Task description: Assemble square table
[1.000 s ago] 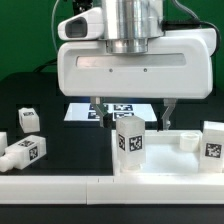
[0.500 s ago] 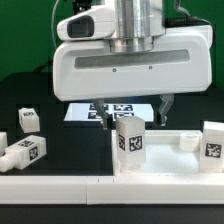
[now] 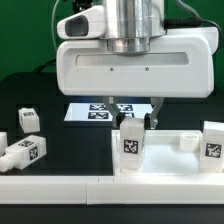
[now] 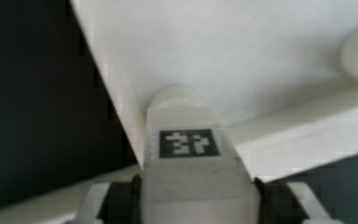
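Observation:
The white square panel [image 3: 170, 160] lies at the front on the exterior view's right, and its raised rim also shows in the wrist view [image 4: 318, 125]. A stubby white leg [image 3: 133, 142] with a black-and-white tag stands upright on the panel. My gripper [image 3: 138, 120] is straight above it, its two dark fingers shut on the leg's upper part. In the wrist view the leg [image 4: 194, 150] fills the gap of the gripper [image 4: 197, 195], with both pads against its sides. Two loose legs [image 3: 28, 120] [image 3: 24, 152] lie on the exterior view's left, and another leg [image 3: 213, 140] stands on the right.
The marker board [image 3: 82, 112] lies flat on the black table behind the gripper. A long white rail [image 3: 55, 186] runs along the front edge. A small white socket block [image 3: 186, 141] stands up on the panel between the held leg and the right leg.
The fingers have come in from wide apart and closed on the upright leg. The leg has shifted slightly toward the exterior view's right. The other legs have not moved.

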`<state>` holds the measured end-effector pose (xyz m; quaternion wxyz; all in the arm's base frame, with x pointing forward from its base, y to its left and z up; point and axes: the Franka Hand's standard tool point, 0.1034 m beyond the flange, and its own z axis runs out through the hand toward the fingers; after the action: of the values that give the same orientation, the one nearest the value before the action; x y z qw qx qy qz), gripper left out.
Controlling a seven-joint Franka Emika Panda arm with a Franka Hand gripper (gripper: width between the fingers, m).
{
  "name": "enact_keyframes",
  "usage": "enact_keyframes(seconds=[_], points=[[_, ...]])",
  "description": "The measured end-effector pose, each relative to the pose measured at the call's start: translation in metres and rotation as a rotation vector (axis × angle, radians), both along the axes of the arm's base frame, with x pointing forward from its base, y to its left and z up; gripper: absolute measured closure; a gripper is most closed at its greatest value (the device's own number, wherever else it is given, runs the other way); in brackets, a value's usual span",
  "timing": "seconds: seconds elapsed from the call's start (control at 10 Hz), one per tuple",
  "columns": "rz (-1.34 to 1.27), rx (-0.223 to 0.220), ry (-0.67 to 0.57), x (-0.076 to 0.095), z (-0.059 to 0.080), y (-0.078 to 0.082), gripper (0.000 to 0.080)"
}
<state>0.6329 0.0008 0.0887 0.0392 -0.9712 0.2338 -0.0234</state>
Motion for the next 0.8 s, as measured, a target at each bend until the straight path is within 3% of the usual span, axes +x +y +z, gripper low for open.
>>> enact_keyframes(seconds=[0.2,0.5,0.6,0.8], points=[[-0.335,0.016,0.02,-0.0001,-0.0005,0.0027,0.0516],[-0.856,0.084,0.047,0.0011,-0.0018,0.0095,0.0515],[-0.957,0.111,0.057,0.0017,-0.0016,0.0099,0.0515],[-0.993,0.12,0.063,0.0016,-0.0017,0.0096,0.0515]])
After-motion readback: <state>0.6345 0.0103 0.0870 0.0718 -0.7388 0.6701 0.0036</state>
